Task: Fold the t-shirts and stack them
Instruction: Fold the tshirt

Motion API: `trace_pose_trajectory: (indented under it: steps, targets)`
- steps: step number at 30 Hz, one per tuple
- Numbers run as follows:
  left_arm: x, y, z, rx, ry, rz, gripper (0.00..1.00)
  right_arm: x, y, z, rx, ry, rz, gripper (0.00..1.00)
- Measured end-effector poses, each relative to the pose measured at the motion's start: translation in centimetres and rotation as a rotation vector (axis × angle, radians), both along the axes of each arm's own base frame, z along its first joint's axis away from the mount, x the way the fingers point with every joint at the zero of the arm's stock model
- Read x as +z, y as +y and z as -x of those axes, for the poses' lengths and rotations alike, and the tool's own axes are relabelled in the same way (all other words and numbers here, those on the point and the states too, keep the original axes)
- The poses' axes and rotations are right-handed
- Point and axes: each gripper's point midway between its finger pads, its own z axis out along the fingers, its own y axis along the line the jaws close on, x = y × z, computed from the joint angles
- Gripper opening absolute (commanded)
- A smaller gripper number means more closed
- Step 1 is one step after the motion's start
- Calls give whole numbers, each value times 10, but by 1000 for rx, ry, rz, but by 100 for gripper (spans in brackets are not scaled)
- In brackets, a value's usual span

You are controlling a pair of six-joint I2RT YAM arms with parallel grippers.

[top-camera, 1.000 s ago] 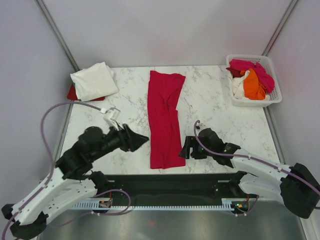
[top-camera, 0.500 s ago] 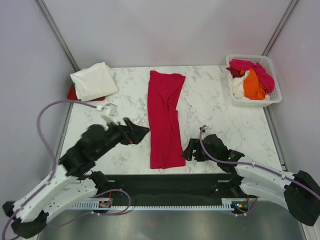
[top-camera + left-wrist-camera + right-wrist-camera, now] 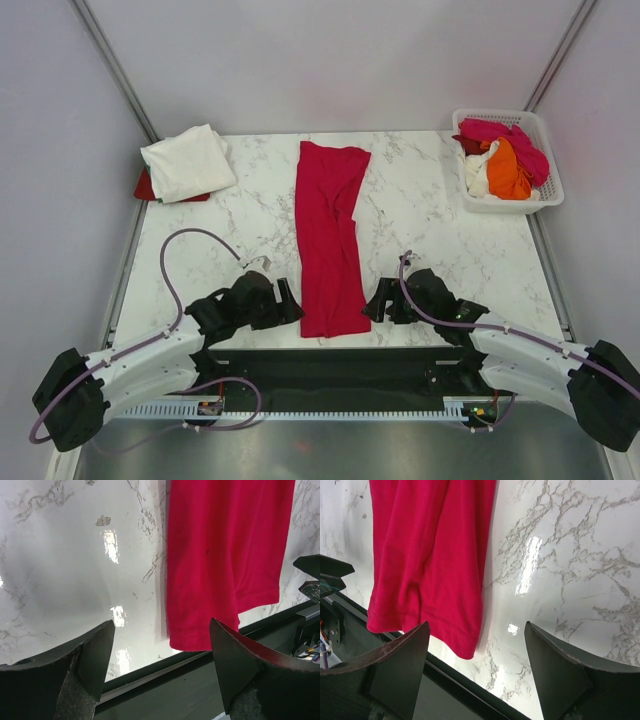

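Note:
A long crimson-red t-shirt lies folded into a narrow strip down the middle of the marble table, its hem at the near edge. My left gripper sits low just left of the hem's near corner, open and empty. My right gripper sits just right of the hem, also open and empty. In the left wrist view the red shirt lies ahead between the fingers of the left gripper. The right wrist view shows the shirt's hem corner at the right gripper.
A cream-white folded shirt rests on a dark red one at the back left corner. A white lattice basket at the back right holds pink, orange and white cloth. The table's dark front rail runs under both grippers.
My left arm swung down and toward the near edge, from beside the shirt's middle to its near left corner, and its jaws opened. The right gripper edged slightly nearer.

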Motion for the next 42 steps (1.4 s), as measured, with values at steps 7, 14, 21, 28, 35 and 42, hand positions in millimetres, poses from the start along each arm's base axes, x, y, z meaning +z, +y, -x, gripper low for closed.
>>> trace_pose_trajectory:
  steps: [7,14,21,28,35,42]
  targets:
    - [-15,-16,1,-3,34,79,81,-6,0,1,2,18,14,84]
    - [-20,-37,-4,-5,53,173,44,-6,1,1,2,22,9,83]
    - [-23,-34,3,-15,64,177,4,-5,11,9,10,40,-65,81]
    - [-19,-35,3,-22,57,190,2,-16,33,33,77,96,-79,39]
    - [-10,-29,8,-18,50,194,2,-24,28,36,54,120,-43,0]
    - [10,-15,13,23,82,136,2,13,27,41,50,70,-84,0]
